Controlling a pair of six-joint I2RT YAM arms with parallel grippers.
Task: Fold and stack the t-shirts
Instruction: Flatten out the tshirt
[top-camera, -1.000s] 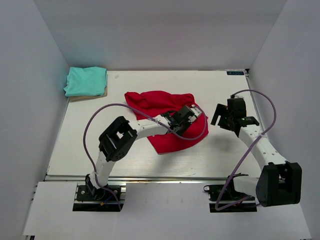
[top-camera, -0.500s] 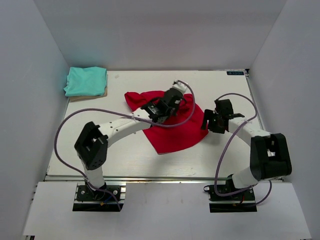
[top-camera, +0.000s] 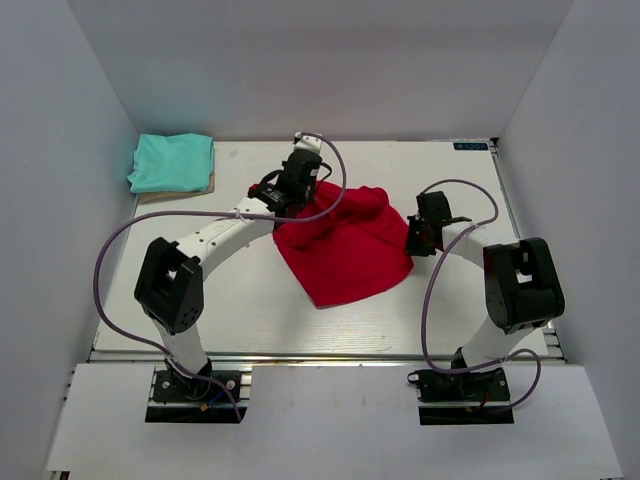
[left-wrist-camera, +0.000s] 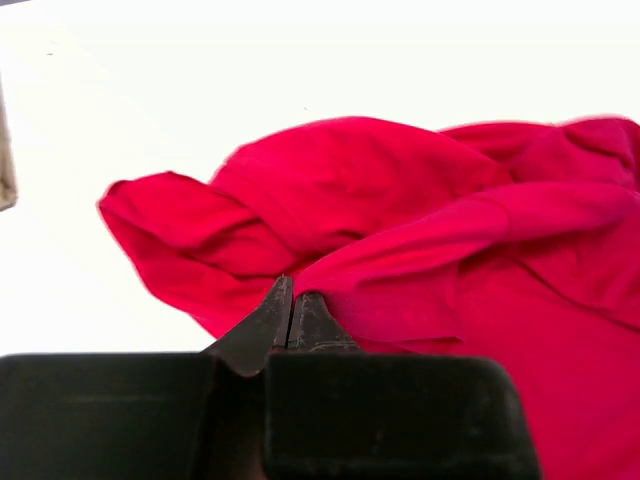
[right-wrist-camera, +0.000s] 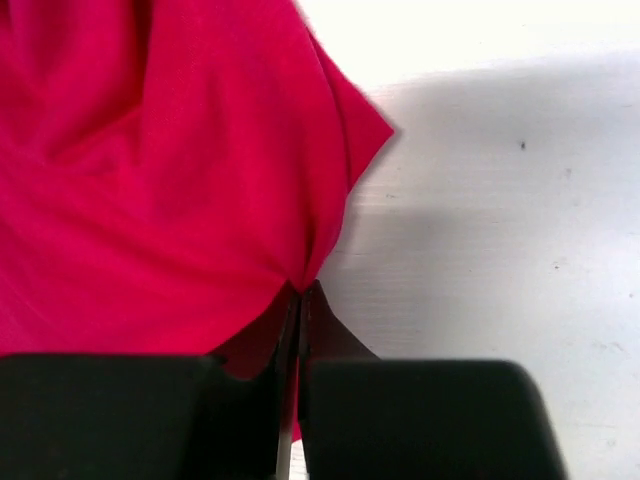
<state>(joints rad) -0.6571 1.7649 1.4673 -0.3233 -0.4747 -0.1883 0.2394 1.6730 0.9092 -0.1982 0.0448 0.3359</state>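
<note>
Pinched tight in left end effector (left-wrist-camera: 292, 305): fold of red t-shirt (top-camera: 345, 255). Pinched in right end effector (right-wrist-camera: 300, 298): right corner, cloth spread between both. Well left of left end effector: folded teal t-shirt (top-camera: 172, 162).

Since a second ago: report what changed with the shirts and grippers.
The left gripper, shut on the crumpled bright red cloth t-shirt throughout, lifted and moved back, dragging a fold along. The right gripper moved in and closed on the shirt's right edge. The folded mint green cloth t-shirt stayed put.
</note>
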